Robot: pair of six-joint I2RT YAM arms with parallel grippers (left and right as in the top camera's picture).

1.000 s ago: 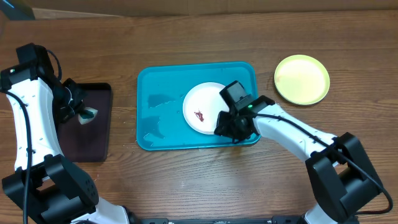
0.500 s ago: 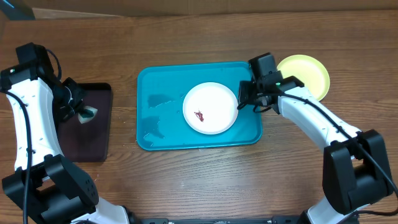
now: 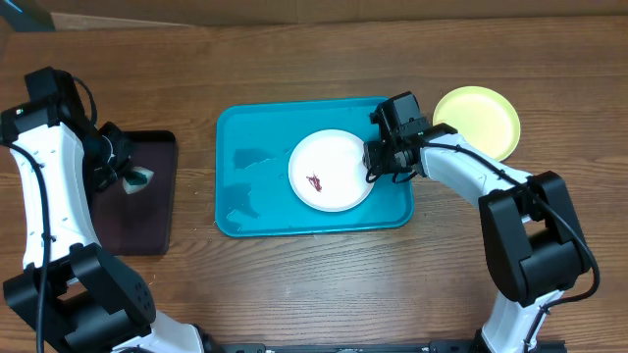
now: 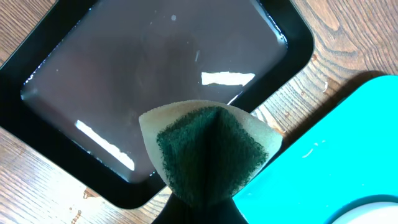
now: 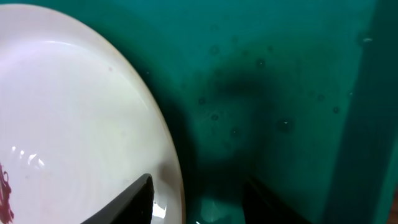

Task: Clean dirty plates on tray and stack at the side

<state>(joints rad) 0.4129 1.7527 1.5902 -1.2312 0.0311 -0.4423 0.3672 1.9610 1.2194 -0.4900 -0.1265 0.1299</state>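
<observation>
Progress: By the look of it, the job is partly done. One plate lies off the tray and looks clean, one dirty plate is on the tray, and only two plates show.
White plate: The white plate (image 3: 339, 157) lies flat in the tray, toward its 3 o'clock side.
Smear: A dark red smear (image 3: 316, 182) sits at 7 o'clock from the plate's centre, so it is judged unwashed.
Right gripper: The right gripper (image 3: 378, 162) is at the plate's 3 o'clock rim. Its jaws are apart, one finger over the plate and one over the tray floor, gripping nothing.
Tray: The tray (image 3: 255, 196) holds only the white plate. Wet patches show on its 9 o'clock half.
Yellow-green plate: The yellow-green plate (image 3: 478, 123) rests alone on the table (image 3: 294, 294) at 2 o'clock from the tray, with no smear visible. No stack is begun.
Black tray: The black tray (image 3: 137, 230) lies at 9 o'clock from the tray, glossy. It holds water.
Left gripper: The left gripper (image 3: 126, 176) is clamped on a folded sponge (image 4: 208, 152) above the black tray's 3 o'clock edge.
Left to do: Scrub the white plate, then stack it on the yellow-green one.
</observation>
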